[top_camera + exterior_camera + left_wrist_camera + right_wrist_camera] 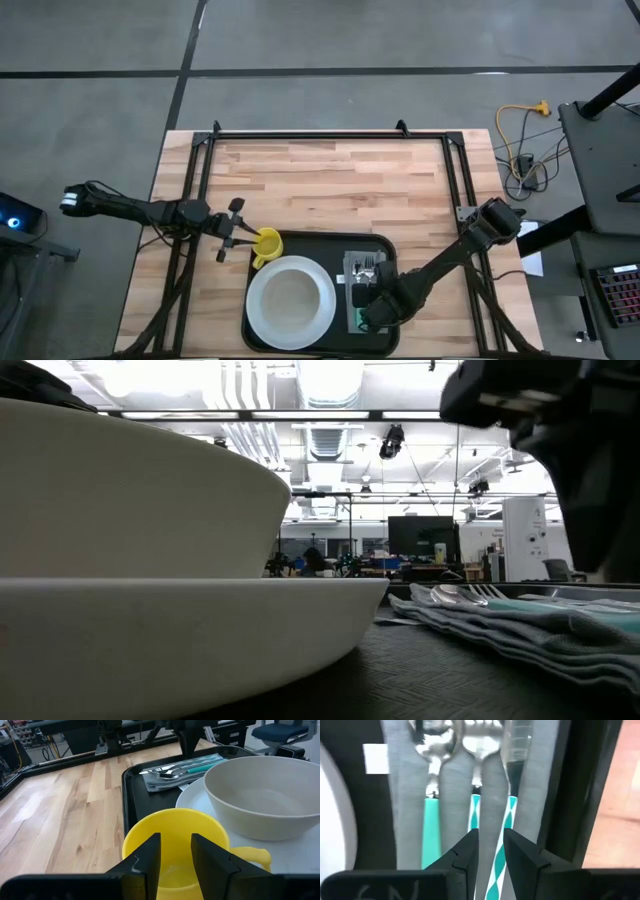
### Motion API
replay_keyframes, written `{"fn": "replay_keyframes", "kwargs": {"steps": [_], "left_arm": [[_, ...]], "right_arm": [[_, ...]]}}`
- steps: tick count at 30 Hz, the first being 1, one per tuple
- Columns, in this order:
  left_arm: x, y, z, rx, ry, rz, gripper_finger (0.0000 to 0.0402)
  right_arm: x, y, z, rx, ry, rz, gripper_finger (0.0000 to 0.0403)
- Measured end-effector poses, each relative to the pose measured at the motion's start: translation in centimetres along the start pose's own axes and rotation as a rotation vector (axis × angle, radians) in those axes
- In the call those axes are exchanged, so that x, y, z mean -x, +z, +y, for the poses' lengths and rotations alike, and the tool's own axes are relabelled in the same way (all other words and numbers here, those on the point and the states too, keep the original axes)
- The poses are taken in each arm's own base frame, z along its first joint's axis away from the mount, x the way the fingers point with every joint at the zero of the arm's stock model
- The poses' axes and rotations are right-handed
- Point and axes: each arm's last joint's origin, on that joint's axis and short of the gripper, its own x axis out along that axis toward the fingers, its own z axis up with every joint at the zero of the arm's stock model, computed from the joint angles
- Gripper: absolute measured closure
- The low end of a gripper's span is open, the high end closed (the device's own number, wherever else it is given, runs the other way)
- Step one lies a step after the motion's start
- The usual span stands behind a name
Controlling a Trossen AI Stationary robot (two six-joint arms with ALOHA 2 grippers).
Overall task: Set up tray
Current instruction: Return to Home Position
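Note:
The black tray [330, 243] lies at the table's near edge. On it a white bowl [290, 300] sits in a white plate [256, 322], and a yellow cup [268, 243] stands in the tray's far left corner. A grey napkin [400, 795] on the tray's right side carries a teal-handled spoon [431, 830], fork [475, 805] and knife [507, 825]. My left gripper [176, 852] is narrowly open at the cup's [172, 827] left rim, and only the cup's inside shows between its fingers. My right gripper [491, 845] is narrowly open over the cutlery handles, with the knife handle in the gap.
Bare wood [330, 175] covers the table's far half. Black frame rails [300, 135] run along the far edge and both sides. In the low view the bowl [130, 490] and plate [180, 630] fill the left, and the napkin [500, 625] lies on the right.

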Motion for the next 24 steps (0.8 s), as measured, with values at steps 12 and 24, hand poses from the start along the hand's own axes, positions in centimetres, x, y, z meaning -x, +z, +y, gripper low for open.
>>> {"fn": "replay_keyframes", "kwargs": {"steps": [12,24], "left_arm": [[0.0,0.0,0.0,0.000,0.000,0.001,0.0307],[0.0,0.0,0.0,0.000,0.000,0.001,0.0307]], "right_arm": [[0.9,0.0,0.5,0.042,0.065,0.045,0.0333],[1.3,0.2,0.7,1.119,0.099,-0.020,0.0314]]}}
